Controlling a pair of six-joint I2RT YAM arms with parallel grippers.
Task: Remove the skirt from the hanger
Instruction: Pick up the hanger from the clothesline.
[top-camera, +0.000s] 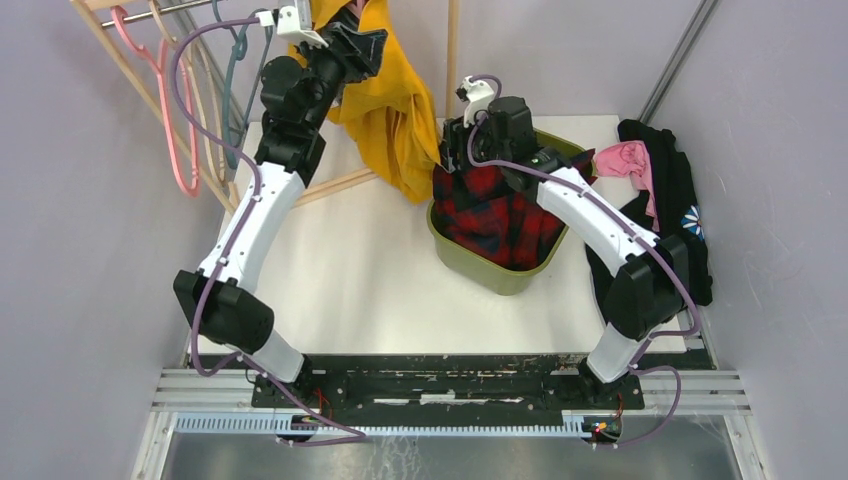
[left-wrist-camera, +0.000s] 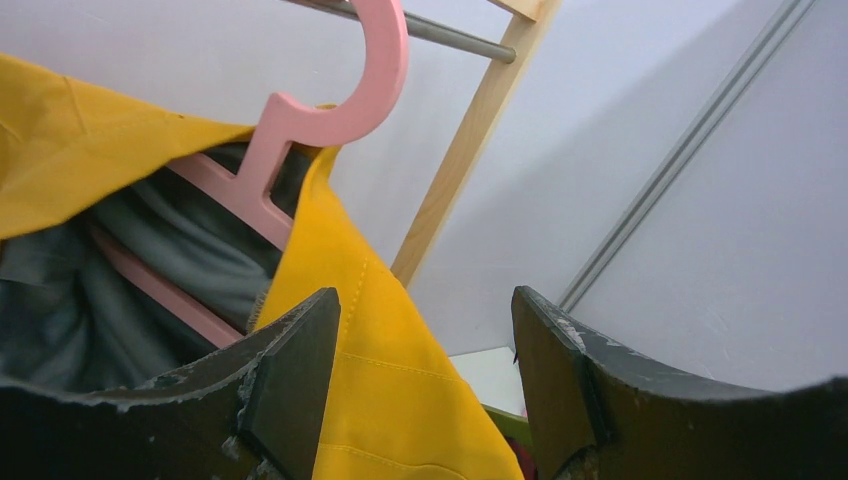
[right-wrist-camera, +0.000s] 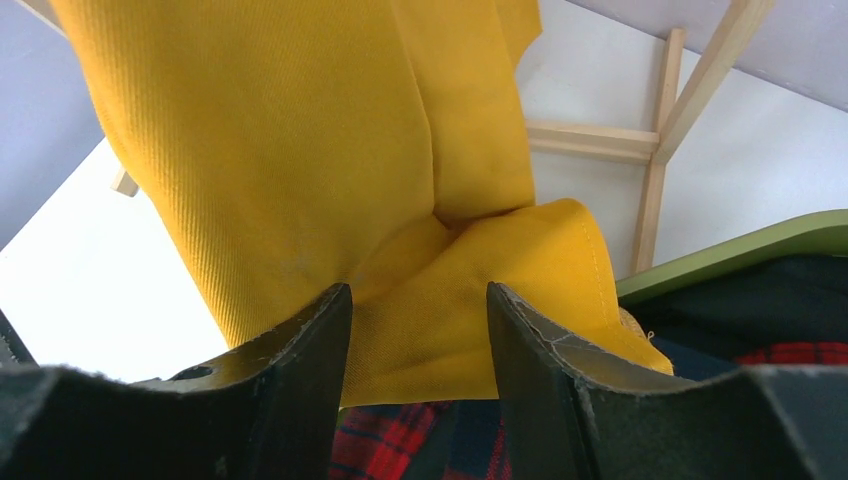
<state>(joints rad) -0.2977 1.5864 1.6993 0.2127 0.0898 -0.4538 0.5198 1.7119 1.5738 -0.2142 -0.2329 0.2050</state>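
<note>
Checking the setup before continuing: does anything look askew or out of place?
The skirt sags unevenly on the pink hanger, grey lining exposed; black clothes lie heaped at the table's right edge.

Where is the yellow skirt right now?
In the top view the yellow skirt hangs at upper centre on a pink hanger from the wooden rack, its hem draping just left of the green basket.

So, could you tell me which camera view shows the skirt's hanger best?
The left wrist view: the pink hanger shows at the upper left, hooked over the rod, with the yellow skirt draped on it. In the top view the left arm hides it. The right wrist view shows skirt fabric but no hanger.
</note>
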